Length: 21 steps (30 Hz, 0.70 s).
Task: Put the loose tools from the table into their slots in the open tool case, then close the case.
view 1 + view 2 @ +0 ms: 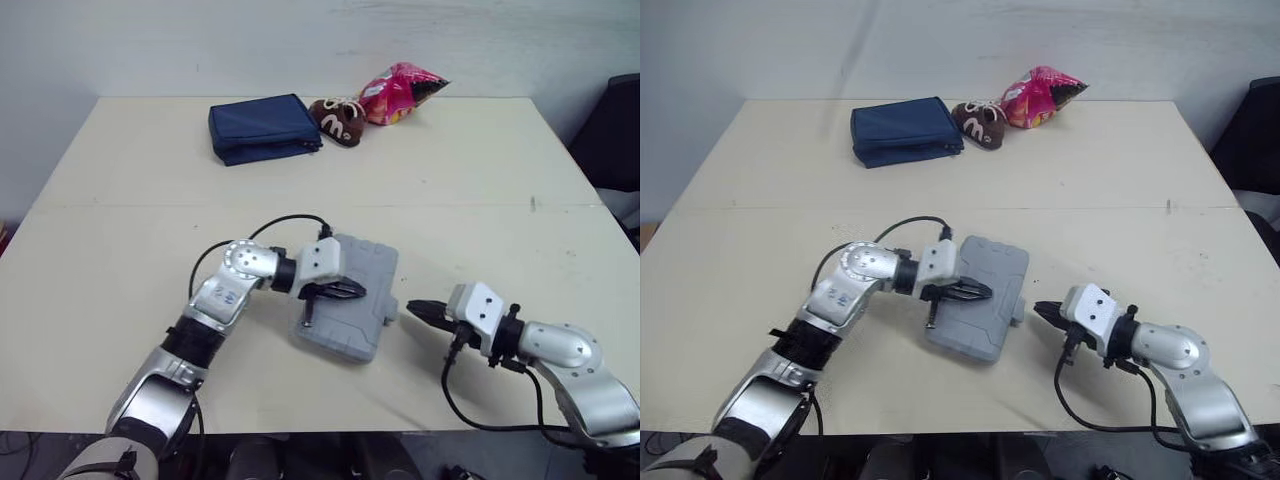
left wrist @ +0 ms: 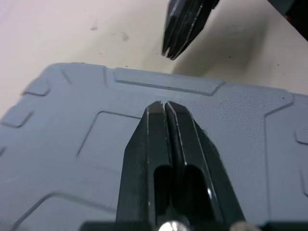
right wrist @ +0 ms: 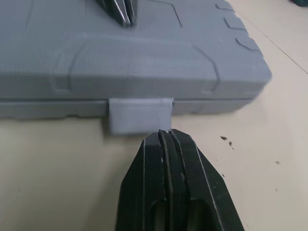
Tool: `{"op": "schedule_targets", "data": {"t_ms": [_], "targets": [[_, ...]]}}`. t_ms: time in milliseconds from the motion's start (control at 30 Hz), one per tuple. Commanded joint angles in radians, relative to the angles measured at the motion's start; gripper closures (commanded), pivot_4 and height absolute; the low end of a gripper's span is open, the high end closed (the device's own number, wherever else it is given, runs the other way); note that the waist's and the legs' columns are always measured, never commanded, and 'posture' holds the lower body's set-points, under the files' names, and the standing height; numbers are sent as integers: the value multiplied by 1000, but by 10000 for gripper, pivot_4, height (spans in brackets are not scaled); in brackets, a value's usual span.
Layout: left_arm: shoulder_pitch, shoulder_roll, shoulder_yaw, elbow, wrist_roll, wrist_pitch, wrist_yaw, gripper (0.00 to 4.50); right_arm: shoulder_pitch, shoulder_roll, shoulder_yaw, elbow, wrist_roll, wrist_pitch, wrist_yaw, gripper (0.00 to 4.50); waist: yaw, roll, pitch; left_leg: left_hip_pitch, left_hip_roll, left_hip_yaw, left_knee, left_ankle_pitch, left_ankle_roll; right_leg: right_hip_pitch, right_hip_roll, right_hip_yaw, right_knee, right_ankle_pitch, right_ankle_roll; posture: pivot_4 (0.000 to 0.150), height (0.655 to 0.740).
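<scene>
The grey tool case (image 1: 350,295) lies closed on the table near the front edge. My left gripper (image 1: 360,291) rests on top of its lid, fingers shut with nothing between them; the left wrist view shows the shut tips (image 2: 165,107) pressed against the lid (image 2: 96,144). My right gripper (image 1: 412,307) is shut too and sits just off the case's right side. In the right wrist view its tips (image 3: 165,137) point at the case's grey latch (image 3: 139,114), close to it.
At the back of the table lie a folded navy cloth bag (image 1: 262,128), a small brown shoe (image 1: 338,121) and a pink snack bag (image 1: 398,92). A dark chair (image 1: 615,135) stands off the table's right edge.
</scene>
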Motion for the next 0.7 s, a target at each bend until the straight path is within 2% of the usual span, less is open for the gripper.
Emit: {"op": "schedule_targets", "data": {"t_ms": [33,533,700], "targets": [[-6,-2,-32,38,64,-15,24,44664,-18,12,38,-4,-17,17,-6,45000,1,0,0,0,0,0,0,0,0,0,0,2,0,0,0,1500,7400],[21,1,-95,105,131,58,24,44664,-146,119,126,163,-23,-28,37,45000,-9,-2,-3,7,3,0,0,0,0,8,1,3,0,0,0,1500,7400],[20,5,-108,144,144,65,15,44664,-197,171,139,192,81,22,151,45000,-20,-3,-5,11,4,-4,0,-1,-1,15,3,0,-5,0,0,1500,7400]]}}
